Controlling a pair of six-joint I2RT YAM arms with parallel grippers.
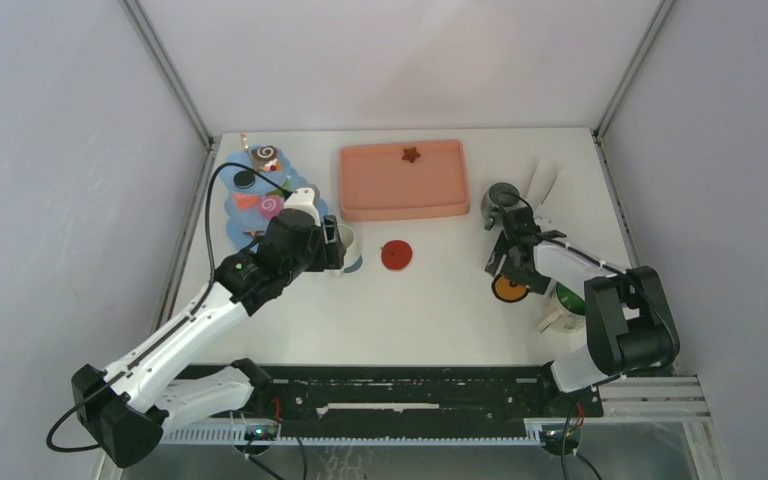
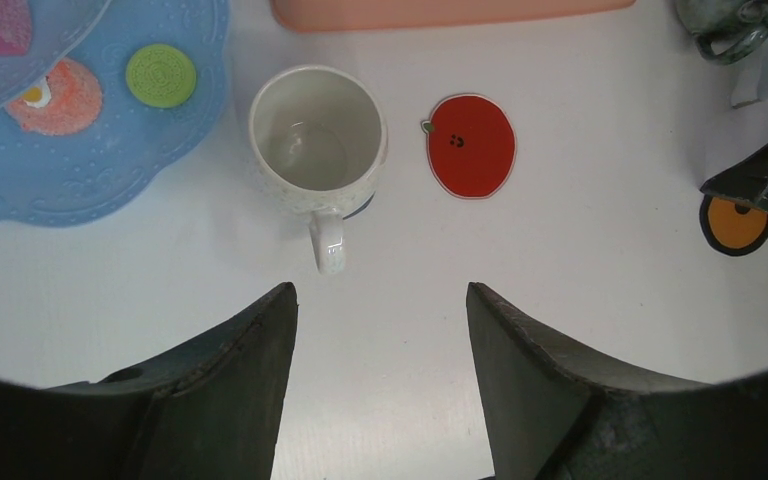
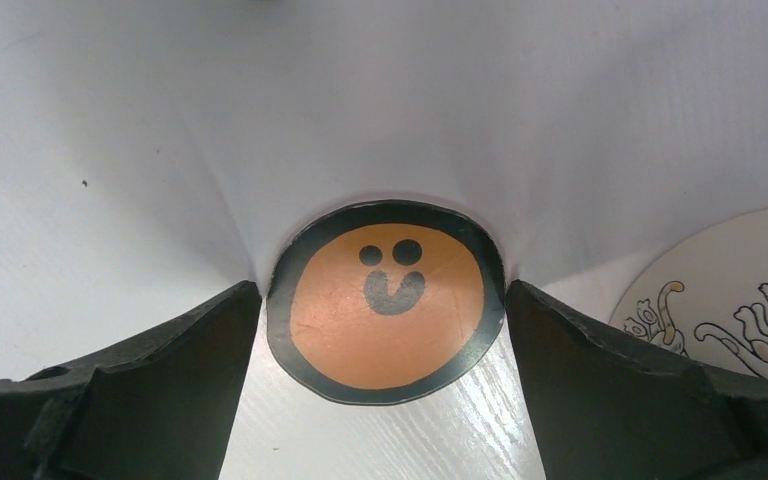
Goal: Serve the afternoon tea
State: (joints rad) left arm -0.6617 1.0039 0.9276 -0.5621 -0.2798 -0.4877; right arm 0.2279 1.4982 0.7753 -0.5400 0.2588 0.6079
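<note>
Top view: left end effector [image 1: 332,248] sits at cream mug [image 1: 346,243], just right of blue dessert tower [image 1: 260,195] at far left. Right end effector [image 1: 506,272] hangs over orange disc [image 1: 508,288]; grey mug [image 1: 501,197] stands farther back.
Left wrist view: fingers spread wide, holding nothing. Cream mug upright on surface [image 2: 560,300], handle pointing near; red apple disc [image 2: 471,146] just to its right.
Right wrist view: fingers apart, flanking the orange disc, which lies flat, smiley face up.

No legible txt, nos. or labels anywhere
</note>
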